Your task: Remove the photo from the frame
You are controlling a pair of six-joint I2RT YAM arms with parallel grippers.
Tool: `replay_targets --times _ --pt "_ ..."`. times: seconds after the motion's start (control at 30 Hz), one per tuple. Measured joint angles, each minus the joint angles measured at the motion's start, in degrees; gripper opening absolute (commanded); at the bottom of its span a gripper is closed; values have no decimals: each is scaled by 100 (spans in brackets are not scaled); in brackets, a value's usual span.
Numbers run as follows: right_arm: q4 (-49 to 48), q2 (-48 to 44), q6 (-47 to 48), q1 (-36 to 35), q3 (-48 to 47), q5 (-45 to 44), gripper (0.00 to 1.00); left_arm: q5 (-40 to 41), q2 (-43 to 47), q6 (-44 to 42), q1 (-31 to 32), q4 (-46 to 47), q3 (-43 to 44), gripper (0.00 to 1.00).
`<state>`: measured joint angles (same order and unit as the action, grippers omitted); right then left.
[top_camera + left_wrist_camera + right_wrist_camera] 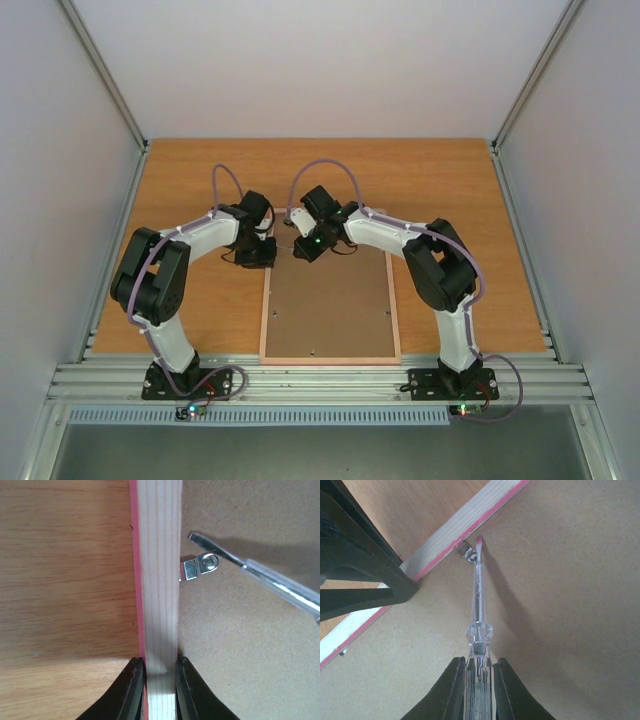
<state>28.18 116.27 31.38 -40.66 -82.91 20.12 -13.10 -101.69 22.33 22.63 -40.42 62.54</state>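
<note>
At the near middle of the wooden table (450,190), between the two arm bases: frame (330,305) lying back-up, long sides running away from the bases, near short side by the table's front edge. Brown backing board (560,605) uppermost, ringed by a pale wood rim with a bright pink outer edge. Photo hidden in all three views.

Over the frame's far left corner: left gripper (255,250), clenched across the left rail (160,580). From the left wrist, black fingers (132,690) pinching the pale rail from both sides, one on the pink, table side, the other on the board side, pads pressed against the wood.

Just to the right, over the far end of the board: right gripper (308,245), grasping a screwdriver (477,600) with a clear handle. From the right wrist, fingers tight on the handle, steel shaft pointing away toward the rail, flat tip ending just beside a small silver turn tab (468,552). Same tab from the left wrist: fixed at the rail's inner edge, holed end lying out over the board, blade slanting in from the right with its tip just past it. Touching or barely apart: cannot tell. Along the shaft, on the board, a soft shadow. At the left edge of the right wrist view, the other gripper's black finger resting against the rail.
</note>
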Motion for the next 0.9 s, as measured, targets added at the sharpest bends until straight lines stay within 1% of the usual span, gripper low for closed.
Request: replay_targets --times 0.57,0.9 --pt "603 225 219 -164 -516 -168 1 2 0 17 0 9 -9 13" --pt "953 227 341 -214 -625 -278 1 2 0 17 0 11 -9 13"
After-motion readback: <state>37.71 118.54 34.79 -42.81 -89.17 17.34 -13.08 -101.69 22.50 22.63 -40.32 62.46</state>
